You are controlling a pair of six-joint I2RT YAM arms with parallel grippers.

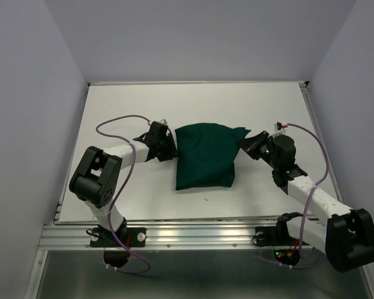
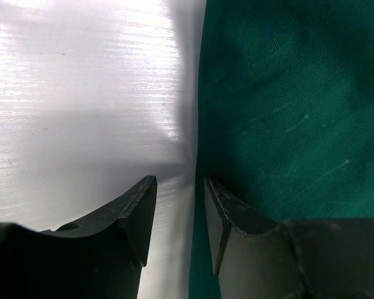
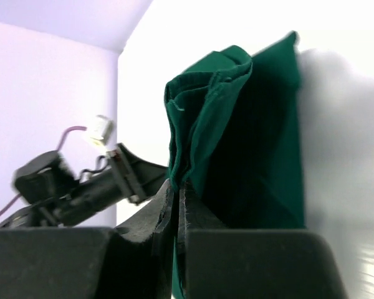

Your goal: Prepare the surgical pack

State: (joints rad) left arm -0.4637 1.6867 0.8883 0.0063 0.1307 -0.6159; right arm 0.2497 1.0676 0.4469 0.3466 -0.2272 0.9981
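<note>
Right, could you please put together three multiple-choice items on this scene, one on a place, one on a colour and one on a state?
1. Where does the green drape lie?
A. in the middle of the table
B. in its far left corner
C. hanging over its near edge

2. What colour is the table top?
A. black
B. white
C. red

3. How do the right jaws stand?
A. wide open above bare table
B. shut on a fold of the drape
C. out of view

Key:
1 A: the top view shows it lying at the centre.
2 B: bare white surface surrounds the drape.
3 B: the right wrist view shows green cloth pinched between them.
</note>
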